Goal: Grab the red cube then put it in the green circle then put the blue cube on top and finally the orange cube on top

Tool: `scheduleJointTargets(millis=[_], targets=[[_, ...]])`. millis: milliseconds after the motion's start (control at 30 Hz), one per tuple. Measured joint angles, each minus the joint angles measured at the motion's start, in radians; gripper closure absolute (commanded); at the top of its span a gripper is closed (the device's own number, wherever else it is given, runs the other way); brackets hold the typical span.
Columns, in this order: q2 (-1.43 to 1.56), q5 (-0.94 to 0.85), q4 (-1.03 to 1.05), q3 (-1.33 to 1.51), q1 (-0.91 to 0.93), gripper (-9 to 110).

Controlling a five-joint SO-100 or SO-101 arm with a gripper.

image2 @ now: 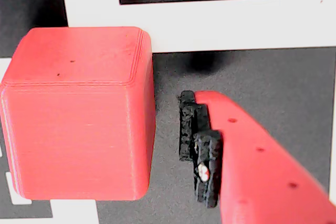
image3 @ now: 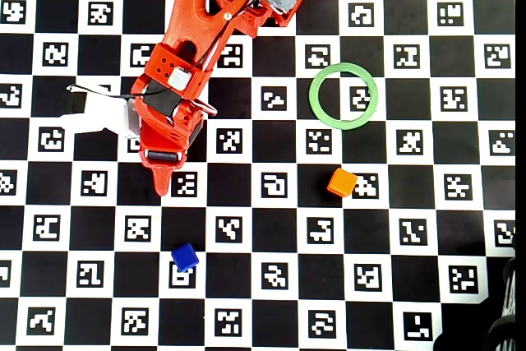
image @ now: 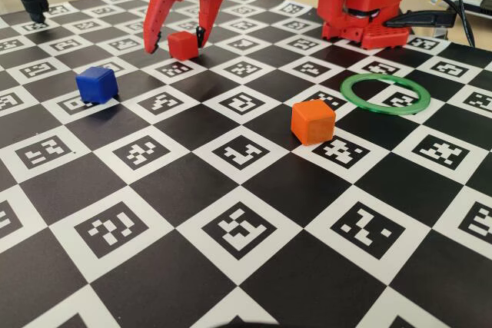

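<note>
In the fixed view we see the pincer (image: 177, 40) at the upper left of the frame, its two red fingers spread apart and reaching down on either side of the red cube (image: 183, 45), which sits on the checkered desk (image: 231, 266). In the wrist view the red cube (image2: 79, 114) fills the left half of the frame, and one black-padded fingertip (image2: 202, 150) stands just beside its right face with a gap between them. The blue cube (image: 97, 84) lies at the left, the orange cube (image: 313, 121) right of centre, and the green circle (image: 385, 94) lies flat further right, with no cube inside it. In the overhead view the arm hides the red cube.
</note>
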Motion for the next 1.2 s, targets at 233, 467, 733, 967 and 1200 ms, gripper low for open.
scheduleJointTargets(millis=[233,467,733,967,1200], targets=[[-0.002,-0.003,0.0,0.0,0.0,95],[-0.002,-0.015,0.0,0.0,0.0,100],[-0.002,-0.009,0.0,0.0,0.0,100],[0.049,0.015,0.117,-0.005,0.0,100],[0.163,0.038,0.281,-0.071,0.0,100]])
